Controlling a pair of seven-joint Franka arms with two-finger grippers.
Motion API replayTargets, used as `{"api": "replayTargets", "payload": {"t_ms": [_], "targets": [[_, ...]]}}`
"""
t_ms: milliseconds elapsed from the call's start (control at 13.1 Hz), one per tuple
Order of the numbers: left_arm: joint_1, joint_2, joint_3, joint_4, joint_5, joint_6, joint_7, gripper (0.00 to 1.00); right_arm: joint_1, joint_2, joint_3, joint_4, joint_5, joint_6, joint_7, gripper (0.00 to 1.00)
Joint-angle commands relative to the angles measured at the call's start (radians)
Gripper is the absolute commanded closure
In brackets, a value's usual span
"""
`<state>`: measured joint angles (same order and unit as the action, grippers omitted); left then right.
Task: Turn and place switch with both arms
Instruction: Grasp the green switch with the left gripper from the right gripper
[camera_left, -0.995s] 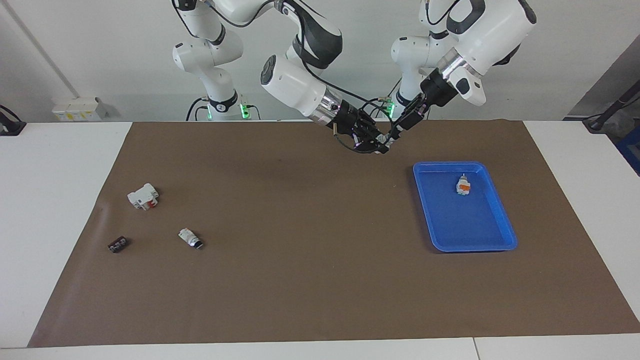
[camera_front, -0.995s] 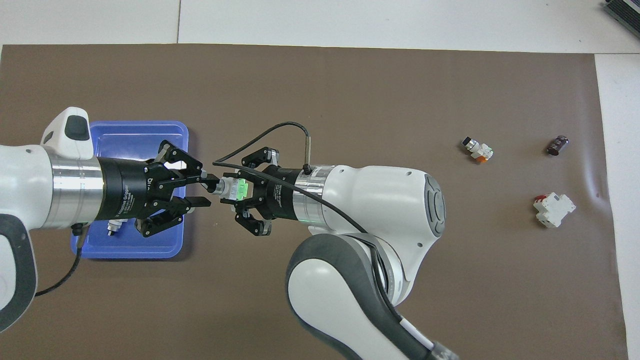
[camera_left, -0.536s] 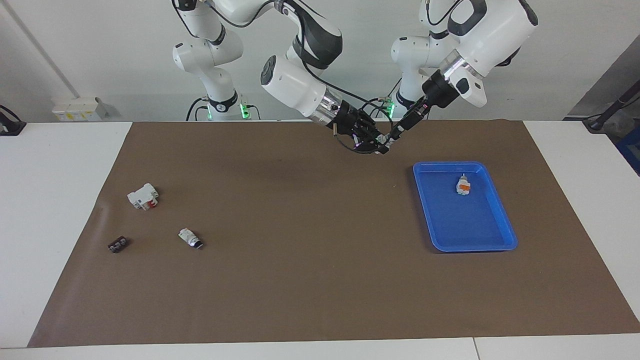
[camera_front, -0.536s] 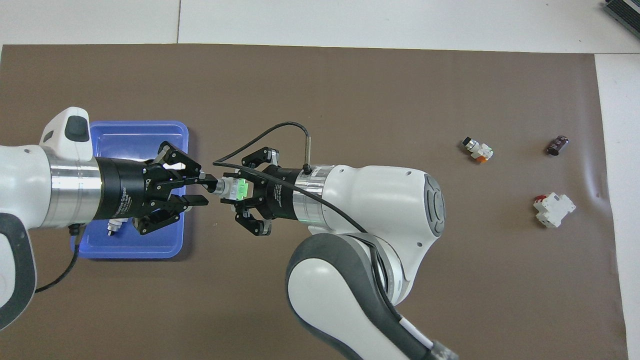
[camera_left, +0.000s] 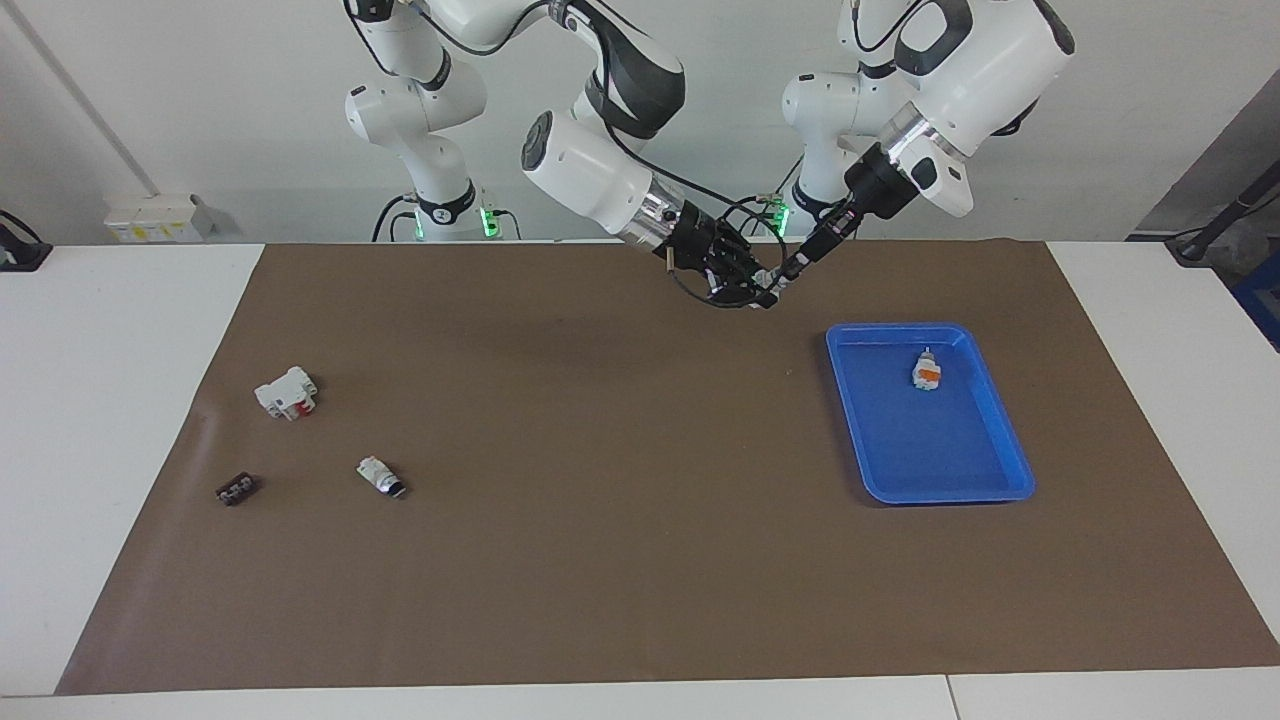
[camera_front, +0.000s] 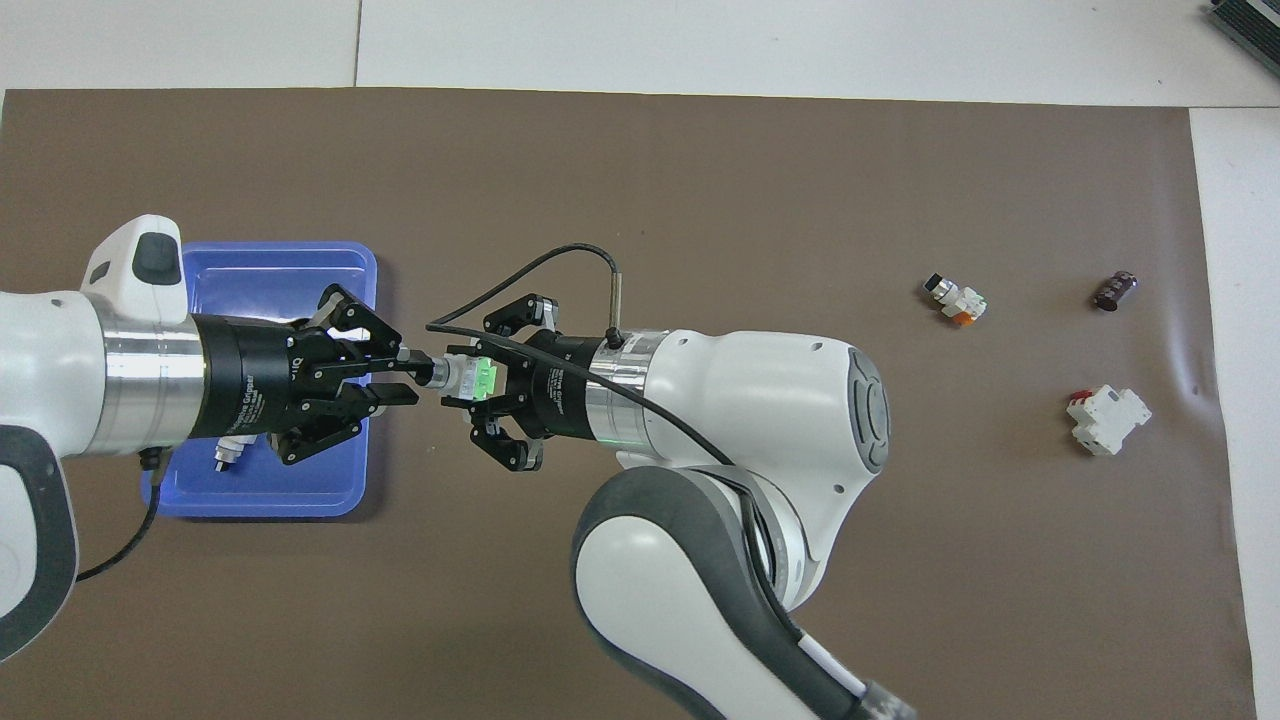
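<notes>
The switch (camera_front: 481, 377), white with its green face up and its dark knob end toward the left arm's end of the table, is held in the air over the brown mat (camera_left: 600, 560). My right gripper (camera_front: 470, 378) is shut on its white body; it also shows in the facing view (camera_left: 760, 291). My left gripper (camera_front: 410, 379) meets it end on, over the mat beside the blue tray. Its fingers (camera_front: 395, 396) stand narrowly open on either side of the knob end. In the facing view the left gripper (camera_left: 785, 274) touches tips with the right one.
A blue tray (camera_left: 1000, 440) lies toward the left arm's end and holds a white piece with an orange patch (camera_left: 927, 372). Toward the right arm's end lie a white-and-black piece (camera_left: 381, 477), a white-and-red block (camera_left: 286, 392) and a small dark part (camera_left: 236, 489).
My left gripper's fingers have drawn closer together around the knob end. The left arm has shifted slightly. The right gripper and the switch have stayed in place.
</notes>
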<state>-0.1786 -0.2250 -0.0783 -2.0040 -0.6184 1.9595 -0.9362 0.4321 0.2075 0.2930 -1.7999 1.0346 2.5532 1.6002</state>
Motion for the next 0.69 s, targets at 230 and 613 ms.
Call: {"api": "replayTargets", "payload": {"t_ms": [230, 613], "targets": [[-0.004, -0.022, 0.005, -0.033, -0.017, 0.019, 0.056, 1.00, 0.000, 0.013, 0.005, 0.021, -0.018, 0.016, 0.020, 1.00], [-0.009, -0.022, 0.006, -0.032, -0.017, 0.016, 0.037, 1.00, 0.000, 0.013, 0.003, 0.021, -0.018, 0.016, 0.020, 1.00]]}}
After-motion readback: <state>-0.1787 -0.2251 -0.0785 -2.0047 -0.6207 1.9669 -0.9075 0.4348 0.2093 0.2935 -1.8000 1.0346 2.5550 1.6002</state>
